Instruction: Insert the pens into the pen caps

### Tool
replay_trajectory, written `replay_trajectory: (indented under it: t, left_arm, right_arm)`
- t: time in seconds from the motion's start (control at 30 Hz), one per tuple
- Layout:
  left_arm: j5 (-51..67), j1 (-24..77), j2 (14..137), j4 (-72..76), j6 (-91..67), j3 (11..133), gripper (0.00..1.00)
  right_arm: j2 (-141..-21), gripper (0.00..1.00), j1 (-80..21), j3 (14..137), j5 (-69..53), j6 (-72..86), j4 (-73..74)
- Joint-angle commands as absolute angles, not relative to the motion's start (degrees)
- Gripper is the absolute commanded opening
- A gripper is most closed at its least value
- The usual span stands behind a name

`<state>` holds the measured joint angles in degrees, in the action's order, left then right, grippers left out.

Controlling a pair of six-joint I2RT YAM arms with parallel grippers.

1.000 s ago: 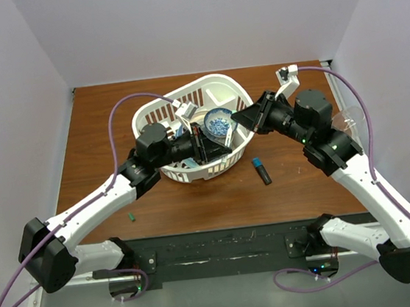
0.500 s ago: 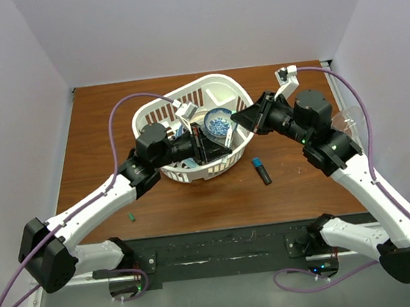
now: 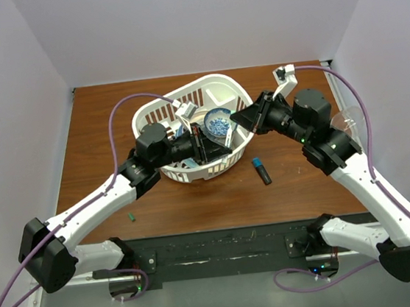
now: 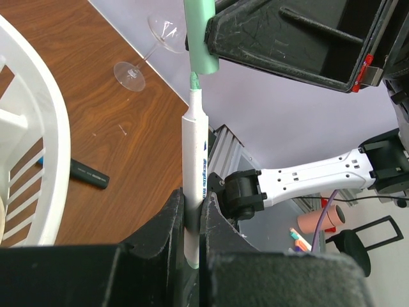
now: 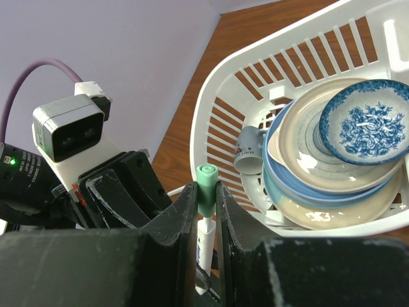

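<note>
we look down on a brown wooden table where two robot arms meet over the near rim of a white slatted basket.

the left gripper has its jaws clamped on the lower barrel of a white pen, which stands upright with its small green tip pointing up. the right gripper has its jaws pressed tight on a mint green cap, held directly above the pen with its open end facing down. in the left wrist view the pen's tip sits right at the cap's mouth; we cannot tell whether it has entered, and most of the tip shows below the cap. pen and cap hang in the air over the basket's near right side.

a black marker with a bright blue end lies flat on the table, just outside the basket to the right, touching nothing. a tiny dark green piece lies on the table near the left arm, well apart from the basket.

inside the basket we see stacked plates, a blue and white flowered bowl resting on them, and a small white mug beside them. a clear wine glass stands upright at the table's right edge.
</note>
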<state>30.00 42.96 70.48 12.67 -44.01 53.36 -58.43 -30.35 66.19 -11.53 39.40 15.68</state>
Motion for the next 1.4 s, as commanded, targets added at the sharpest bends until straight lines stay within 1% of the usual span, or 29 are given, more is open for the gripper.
replay_trajectory:
  t: [0.0,0.5,0.73,0.9,1.37]
  left_arm:
    - [30.6,43.7,68.4,17.8,-44.3,54.3,0.0]
    - [30.1,43.7,67.6,17.5,-43.7,54.6,0.0]
    - [28.7,43.7,67.3,17.6,-43.4,50.7,0.0]
    - [28.5,43.7,66.3,18.6,-43.9,49.5,0.0]
    - [27.6,43.7,68.3,18.0,-42.4,52.1,0.0]
  right_arm:
    - [-60.0,0.0,-30.8,69.4,-12.1,38.1,16.5]
    - [-59.1,0.0,-30.8,67.2,-12.7,37.6,16.3]
    - [-60.6,0.0,-30.8,71.4,-12.2,37.2,17.5]
    - [-61.5,0.0,-30.8,72.2,-12.3,36.8,17.6]
    - [-59.5,0.0,-30.8,68.0,-14.1,39.4,15.3]
